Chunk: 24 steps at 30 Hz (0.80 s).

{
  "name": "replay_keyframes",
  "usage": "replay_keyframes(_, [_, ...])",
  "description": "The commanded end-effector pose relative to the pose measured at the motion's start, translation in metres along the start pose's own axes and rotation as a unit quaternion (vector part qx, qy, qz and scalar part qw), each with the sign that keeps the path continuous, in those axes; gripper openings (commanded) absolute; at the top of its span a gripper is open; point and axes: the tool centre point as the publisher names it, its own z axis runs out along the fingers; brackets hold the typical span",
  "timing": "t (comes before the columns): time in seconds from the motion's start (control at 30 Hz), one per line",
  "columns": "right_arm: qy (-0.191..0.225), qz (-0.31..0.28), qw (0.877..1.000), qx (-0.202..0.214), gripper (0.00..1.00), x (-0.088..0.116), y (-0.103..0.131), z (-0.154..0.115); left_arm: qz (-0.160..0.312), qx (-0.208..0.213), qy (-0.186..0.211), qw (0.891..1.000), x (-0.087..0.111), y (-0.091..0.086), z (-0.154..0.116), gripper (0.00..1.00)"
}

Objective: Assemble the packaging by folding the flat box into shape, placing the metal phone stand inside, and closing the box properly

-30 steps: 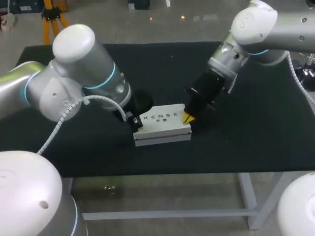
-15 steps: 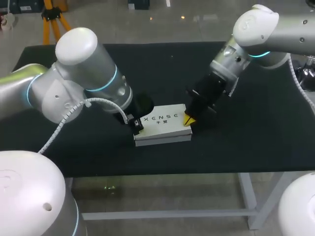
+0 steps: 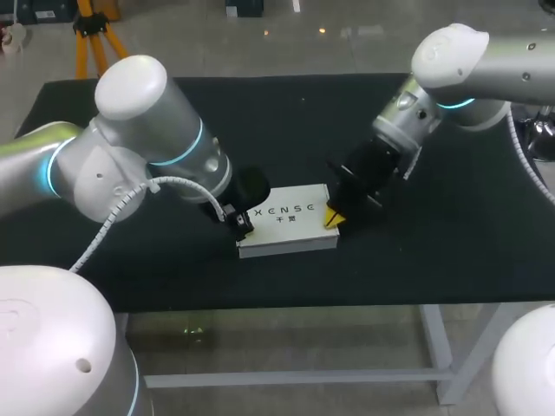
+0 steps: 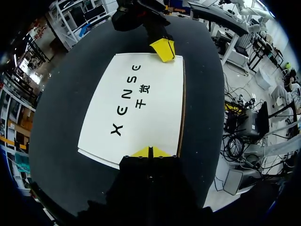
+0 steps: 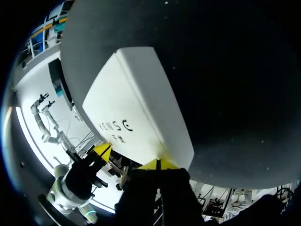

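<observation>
Cardboard this thin is probably light and easily dented, so the white rectangular lettered box (image 3: 289, 224) in the middle of the black table (image 3: 130, 113) wants steadying at its short ends, where the left gripper (image 3: 241, 222) and right gripper (image 3: 332, 217) rest clenched, grasping nothing

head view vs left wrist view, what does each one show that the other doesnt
Only the head view: the bodies of both arms, the left arm and the right arm, and the front wall of the white box. Only the left wrist view: the left hand's yellow tips, shut together at the box's near edge; in the head view the wrist hides them. Both: the box lying flat on the black table, with the right hand at its opposite end.
</observation>
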Motion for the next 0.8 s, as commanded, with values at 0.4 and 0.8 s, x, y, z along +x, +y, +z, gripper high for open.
replay_keyframes(0.4, [-0.006,-0.029,0.999,-0.027,0.00,0.007,-0.009,-0.011,0.009,0.015,-0.027,0.999,0.007,-0.006,-0.013,0.00])
replay_keyframes(0.8, [-0.005,-0.020,1.000,-0.001,0.00,-0.002,-0.001,0.004,0.002,0.012,-0.001,1.000,0.003,-0.004,0.006,0.00])
